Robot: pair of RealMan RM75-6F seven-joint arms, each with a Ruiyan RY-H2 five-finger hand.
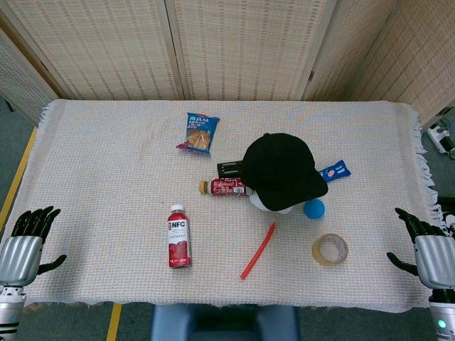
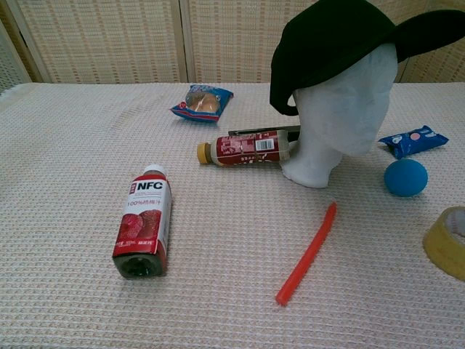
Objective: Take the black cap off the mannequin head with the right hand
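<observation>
You have a cream woven cloth (image 1: 106,163) under wicker screens (image 1: 242,42), the black cap (image 1: 282,169) sits on the white mannequin head (image 2: 345,109), brim toward your right, and both left hand (image 1: 28,245) and right hand (image 1: 426,249) rest spread, holding nothing

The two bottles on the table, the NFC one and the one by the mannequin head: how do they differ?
The NFC bottle has a white cap; the other bottle has a tan one. The NFC bottle lies apart from everything, its base toward the robot; the other bottle lies crosswise against the mannequin head. The NFC bottle looks fatter. Both lie on their sides and have red labels.
</observation>
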